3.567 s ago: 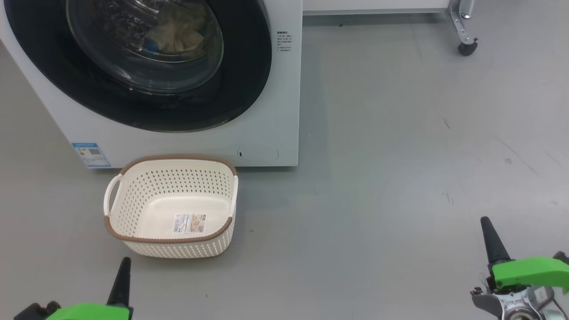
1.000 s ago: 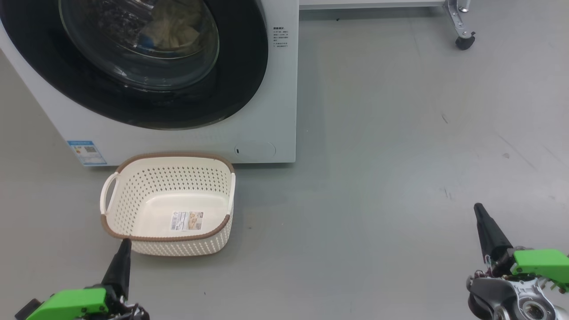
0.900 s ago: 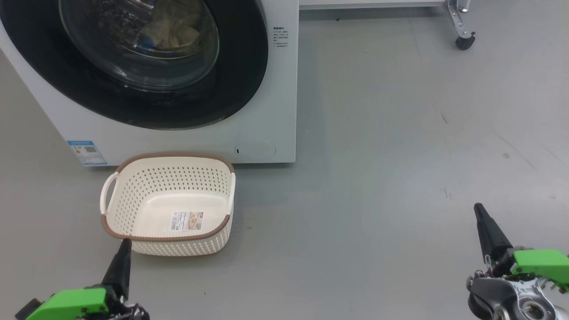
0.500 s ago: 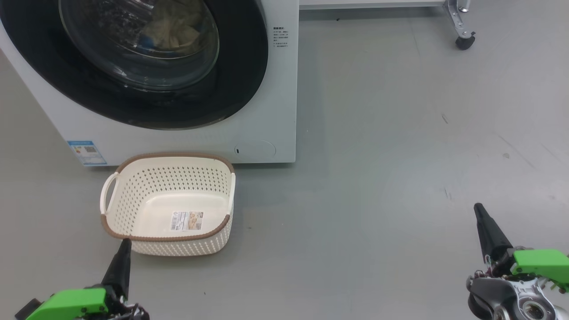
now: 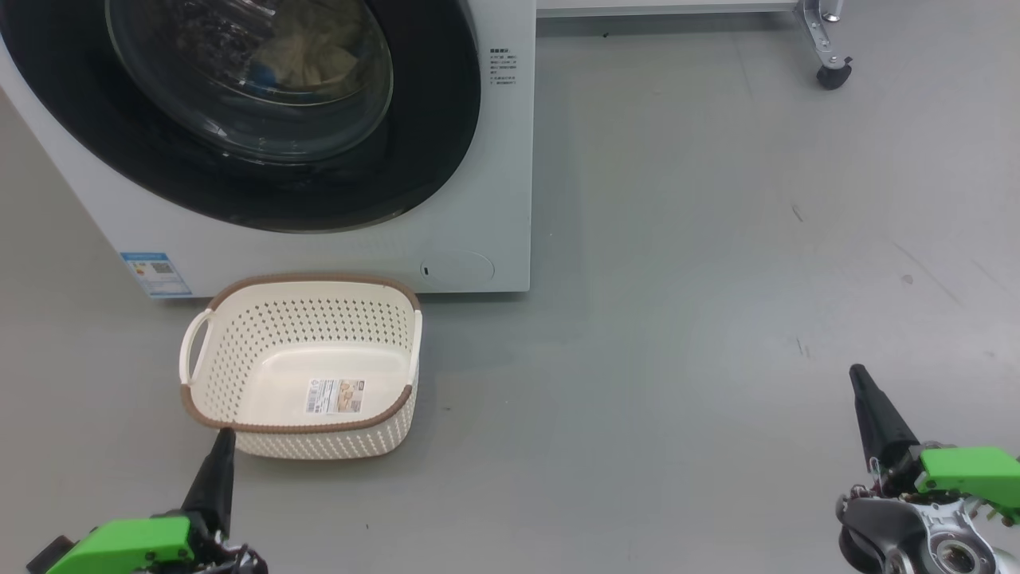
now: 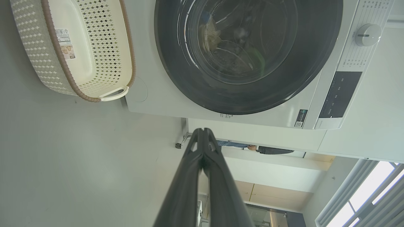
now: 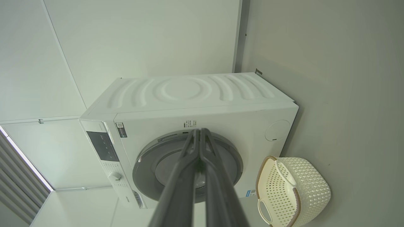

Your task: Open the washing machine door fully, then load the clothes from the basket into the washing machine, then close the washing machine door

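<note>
Head view: washing machine point(image 5: 486, 199) at upper left, a white box. The washing machine door point(image 5: 434, 135) is shut flat on its front: wide glossy black ring w/ a bulging clear glass centre. Thru the glass the clothes point(image 5: 307, 52) show inside the drum, cream-yellow w/ a blue patch. Small blue label point(image 5: 155, 273) sits at the front's lower left corner, round flap point(image 5: 458, 269) at lower right. Basket point(image 5: 335, 446) stands on the grey floor point(image 5: 677, 319) just in front of the machine: cream, perforated, brown rim, white handles, paper label point(image 5: 336, 396) on its bare bottom. Left gripper point(image 5: 225, 434) is at btm left, fingers pressed together on nothing. Its tip is at the basket's near left corner; cannot tell if touching. Right gripper point(image 5: 857, 371) is at btm right, fingers also pressed together & holding nothing, well apart from basket & machine. Caster point(image 5: 833, 76) at top right.

Left wrist view: adds the machine's knob point(image 6: 366, 34), dark control panel point(image 6: 339, 93), a window point(image 6: 372, 195) & part of a person point(image 6: 252, 147) beyond the machine. Most of the door ring shows, clothes pale behind the glass. Closed tips sit just beside the machine's side edge, w/ the basket apart at upper left.

Right wrist view: whole machine from farther off, incl. its ribbed side panel point(image 7: 189, 91). Door looks grey & flush here. Closed tips overlap the door's rim in the picture, w/ the basket at lower right.
</note>
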